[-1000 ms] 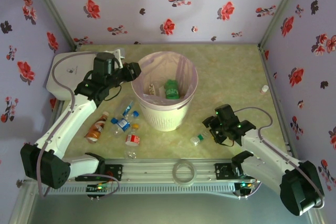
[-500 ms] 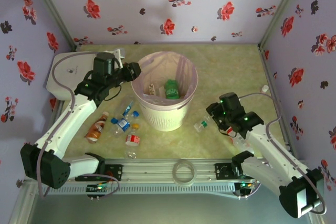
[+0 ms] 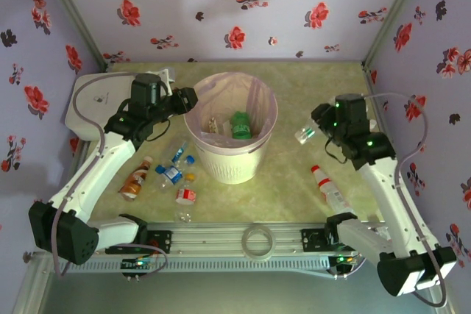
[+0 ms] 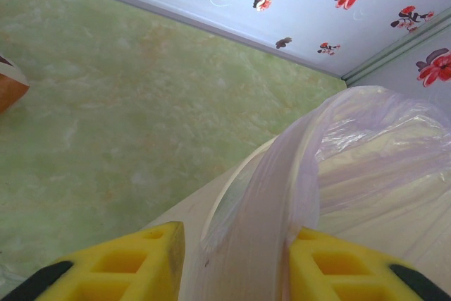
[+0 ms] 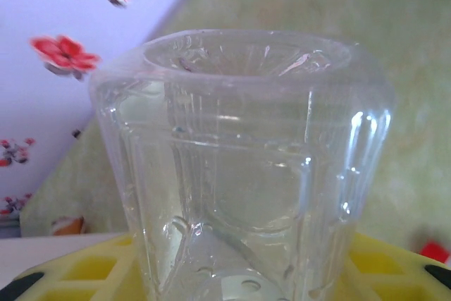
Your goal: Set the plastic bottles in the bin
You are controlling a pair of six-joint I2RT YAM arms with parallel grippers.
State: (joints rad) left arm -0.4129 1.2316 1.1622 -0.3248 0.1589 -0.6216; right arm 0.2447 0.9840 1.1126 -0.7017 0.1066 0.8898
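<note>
The bin (image 3: 229, 168), white with a pink liner, stands mid-table with a green bottle (image 3: 240, 124) inside. My left gripper (image 3: 189, 100) is shut on its left rim; the left wrist view has the lined rim (image 4: 246, 209) pinched between the yellow fingers (image 4: 106, 269) of the left gripper (image 4: 236, 266). My right gripper (image 3: 322, 124) hangs in the air right of the bin, shut on a clear plastic bottle (image 3: 305, 134). Its ribbed body (image 5: 246, 153) rises from the right gripper (image 5: 239, 283). Several plastic bottles (image 3: 171, 174) lie left of the bin, one orange-brown (image 3: 135, 181).
A red-capped bottle (image 3: 326, 186) lies on the table under my right arm, and a small one (image 3: 370, 125) stands by the right wall. A white rounded box (image 3: 90, 104) sits far left. A tape ring (image 3: 258, 240) rests on the front rail.
My right arm has lifted the clear bottle off the table and carried it up and back, right of the bin. The red-capped bottle under it has come into view. The left arm has not moved.
</note>
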